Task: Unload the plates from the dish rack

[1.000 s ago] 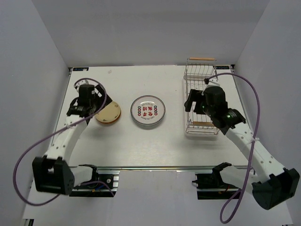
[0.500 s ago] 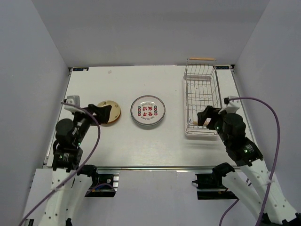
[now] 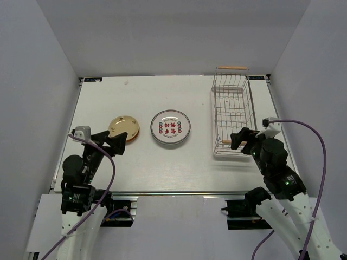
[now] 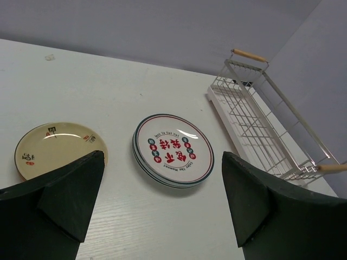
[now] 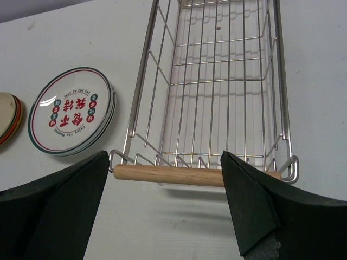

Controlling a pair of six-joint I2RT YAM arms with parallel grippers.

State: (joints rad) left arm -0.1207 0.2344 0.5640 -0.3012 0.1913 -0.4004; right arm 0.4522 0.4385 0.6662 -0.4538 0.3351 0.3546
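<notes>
1. Right side of the table (image 3: pixel 162 162), from the far-right corner toward the near edge: rack (image 3: pixel 213 108) (image 4: pixel 244 116) (image 5: pixel 217 81). Silver wire, long axis running far to near, with 1 wooden bar at each short end.
2. Near handle (image 5: pixel 190 175) (image 3: pixel 234 142) lies crosswise at the rack's near end. In the right wrist view it spans the gap between the 2 dark fingers.
3. Table centre: white plates (image 3: pixel 170 127) (image 4: pixel 173 150) (image 5: pixel 72 110), flat, with red motifs in the middle and a grey rim. They are stacked; more than 1 rim shows at the edge, but the count cannot be told.
4. Left of the stack, near but apart: tan plate (image 3: pixel 124 128) (image 4: pixel 59 149) (image 5: pixel 6 116), small dark and red marks on its face. It sits on an orange-red plate (image 5: pixel 16 116), of which only a sliver of rim shows.
5. All the plates in view lie on the table, outside the rack and well apart from it.
6. Left gripper (image 3: pixel 115 142) (image 4: pixel 162 156): over the near-left part of the table, pointing toward the far edge. Fingers are spread wide with nothing between them. Both piles show past the gap in its wrist view.
7. Right gripper (image 3: pixel 245 140) (image 5: pixel 164 154): near the right edge, at the rack's near end, looking down its length. Fingers are spread wide with nothing gripped. Its height over the near handle cannot be told.
</notes>
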